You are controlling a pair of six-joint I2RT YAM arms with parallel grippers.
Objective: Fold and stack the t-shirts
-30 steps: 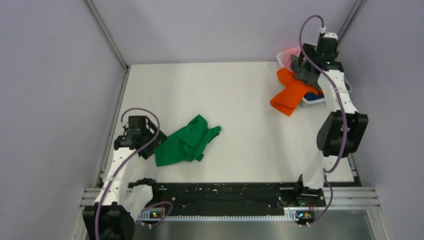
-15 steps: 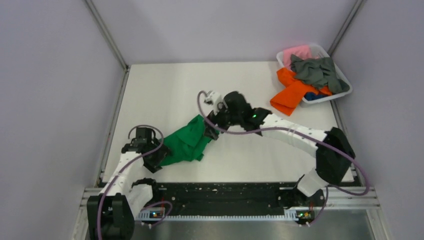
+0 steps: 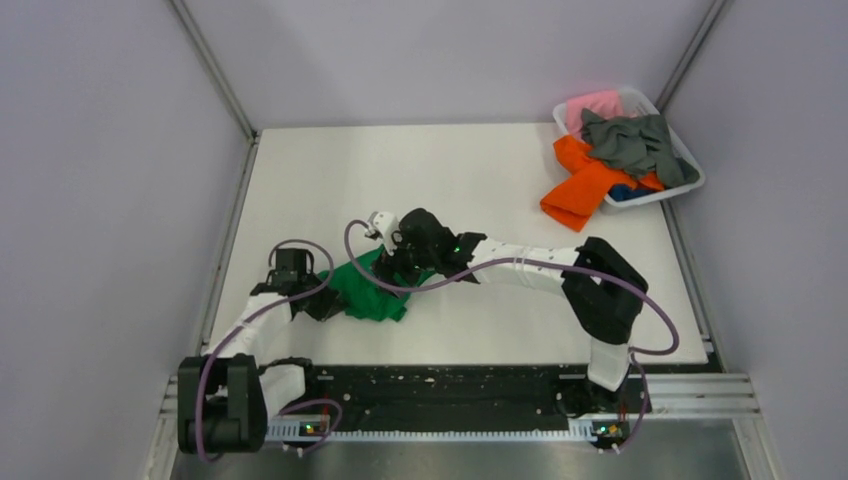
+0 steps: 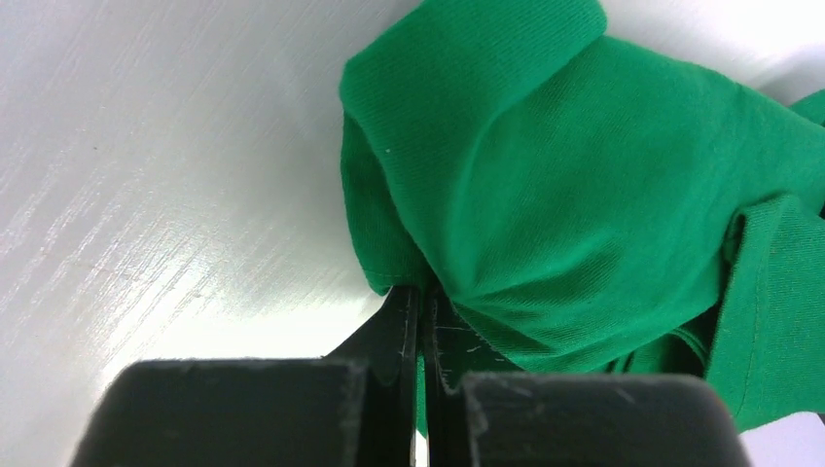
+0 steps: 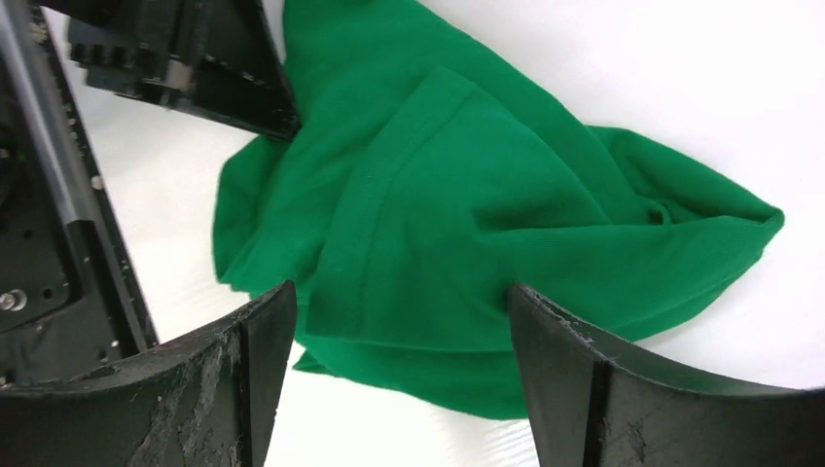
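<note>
A white table [image 3: 500, 180] seen from above, with two robot arms reaching in from its near edge. A crumpled green t-shirt [image 3: 372, 290] lies on the near left part of the table, and both arms meet at it. The left gripper [image 3: 322, 303] is at the shirt's left edge; in the left wrist view its two black fingers [image 4: 404, 321] are pressed together, pinching a fold of the green t-shirt [image 4: 584, 224] at their tips, with a sliver of green showing between them. The right arm stretches across the table, and the right gripper [image 3: 395, 265] is over the shirt's far right side. In the right wrist view its jaws are spread wide, one finger on each side of the rumpled green t-shirt [image 5: 467, 253], and the right gripper [image 5: 399, 297] holds nothing. At the far right corner sits a white basket [image 3: 672, 192]. A dark grey t-shirt [image 3: 635, 140] lies heaped on top, a pink t-shirt [image 3: 592, 103] sits at the back, a bit of blue t-shirt [image 3: 625, 190] shows at the front, and an orange t-shirt [image 3: 580, 190] hangs over the basket's left rim onto the table
</note>
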